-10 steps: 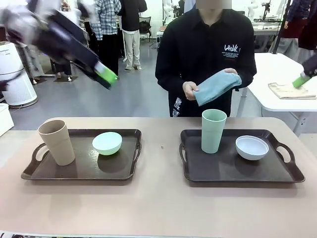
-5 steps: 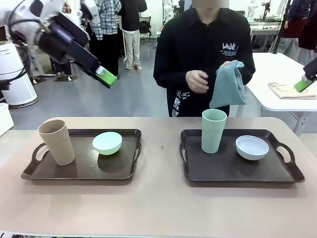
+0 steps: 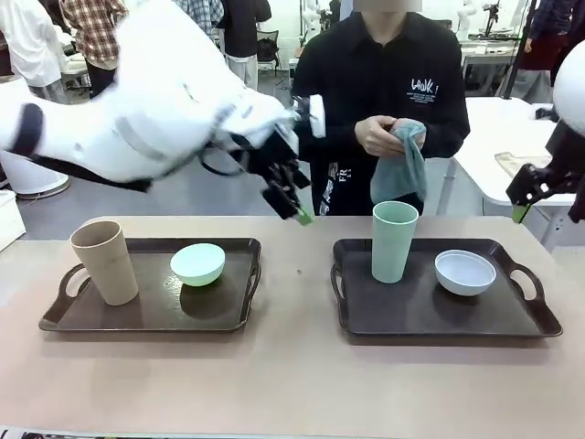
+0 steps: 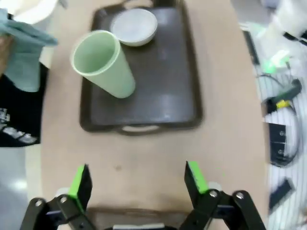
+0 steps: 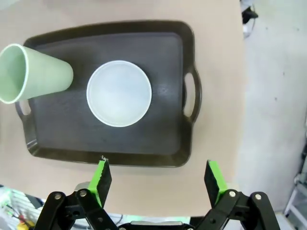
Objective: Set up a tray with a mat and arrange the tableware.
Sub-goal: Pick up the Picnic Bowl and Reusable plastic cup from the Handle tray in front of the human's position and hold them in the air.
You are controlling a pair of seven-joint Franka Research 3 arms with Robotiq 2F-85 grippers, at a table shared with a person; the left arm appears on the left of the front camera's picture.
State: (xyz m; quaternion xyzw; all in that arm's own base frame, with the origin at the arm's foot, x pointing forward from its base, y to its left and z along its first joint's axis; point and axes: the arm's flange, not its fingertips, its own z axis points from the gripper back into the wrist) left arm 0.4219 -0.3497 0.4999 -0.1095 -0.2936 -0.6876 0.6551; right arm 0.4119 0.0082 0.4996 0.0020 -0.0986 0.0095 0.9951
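Observation:
Two dark trays lie on the table. The left tray (image 3: pixel 146 315) carries a tan cup (image 3: pixel 105 262) and a mint green bowl (image 3: pixel 197 263). On the right tray (image 3: pixel 411 311) stand a pale green cup (image 3: pixel 394 240) and a white bowl (image 3: pixel 464 272). The person at the far side holds the mat (image 3: pixel 402 166), a teal cloth, in both hands. My left gripper (image 3: pixel 297 210) hangs open above the table's middle, between the trays. My right gripper (image 3: pixel 523 203) is open, high over the right tray's near edge. The right wrist view has my right gripper (image 5: pixel 157 176) short of the white bowl (image 5: pixel 119 93).
From the left wrist, my open left gripper (image 4: pixel 138 179) hovers over bare tabletop short of the right tray (image 4: pixel 168 96), with the pale green cup (image 4: pixel 103 62) and white bowl (image 4: pixel 134 26) beyond. A white side table (image 3: pixel 512 137) stands at the far right.
My left arm has swung from the upper left to the middle of the table. The right arm has come in lower at the right. The person has gathered the cloth in both hands.

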